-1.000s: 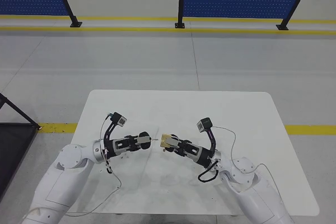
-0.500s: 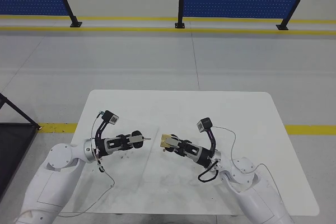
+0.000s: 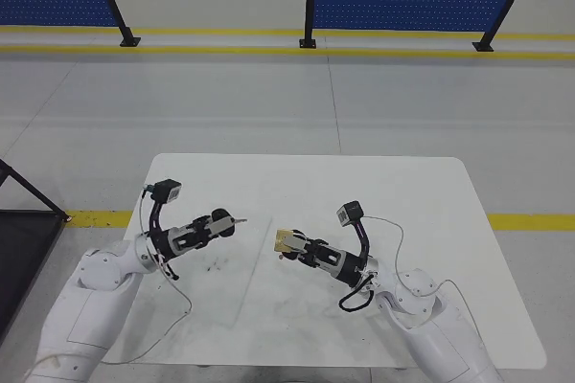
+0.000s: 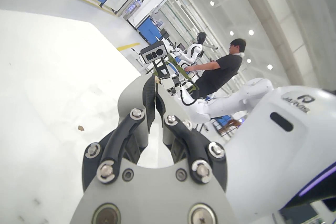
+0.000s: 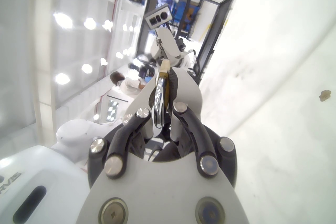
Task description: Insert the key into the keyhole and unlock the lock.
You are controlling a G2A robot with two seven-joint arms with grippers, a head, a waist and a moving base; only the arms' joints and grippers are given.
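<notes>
Top view: left gripper (image 3: 224,224) clamped tight on key (image 3: 238,221), blade aimed toward lock (image 3: 285,240), well apart. Right gripper (image 3: 295,246) pinches lock above surface (image 3: 412,191), apparently to steady it and present keyhole end. Insertion not yet made.

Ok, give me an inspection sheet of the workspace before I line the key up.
Surface: white table, faint scuffs.
Job's things: key and padlock held apart, key not inserted.
Clutter: small brown scrap on the table.
Hands: left hand shut on key; right hand shut on padlock.
Cables: thin cable trailing under left arm; black loop at right arm.
Surroundings: black rack, blue barriers, yellow floor lines.
</notes>
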